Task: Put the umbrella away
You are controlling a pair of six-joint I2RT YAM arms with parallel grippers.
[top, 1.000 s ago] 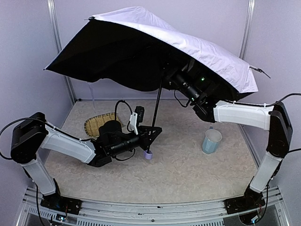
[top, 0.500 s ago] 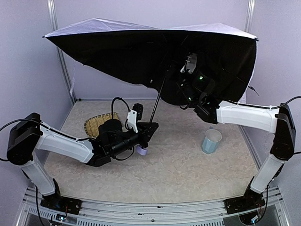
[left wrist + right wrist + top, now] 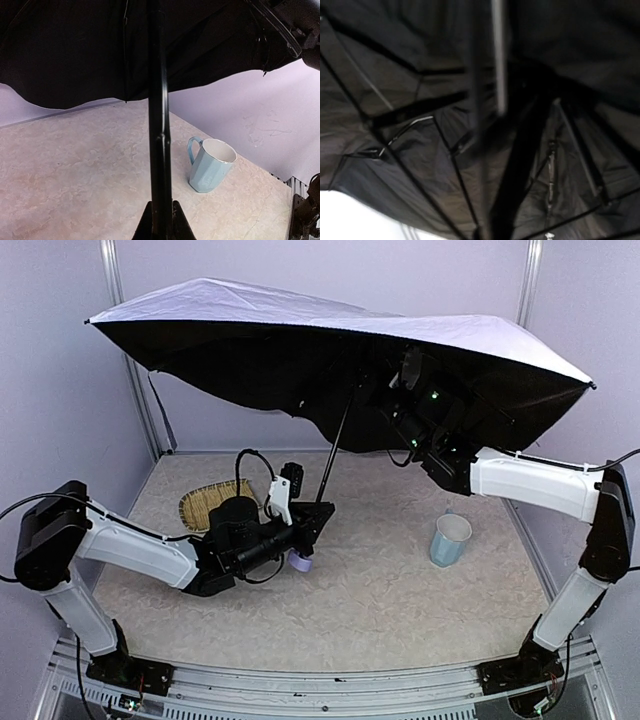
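Open umbrella [image 3: 330,315], canopy high over worktop [image 3: 400,590], shaft tilted; left end effector [image 3: 316,514] clenched on shaft just above handle [image 3: 300,561]; right end effector [image 3: 408,375] up under canopy by ribs, cannot tell if clenched or released; mug [image 3: 450,538] upright on worktop.
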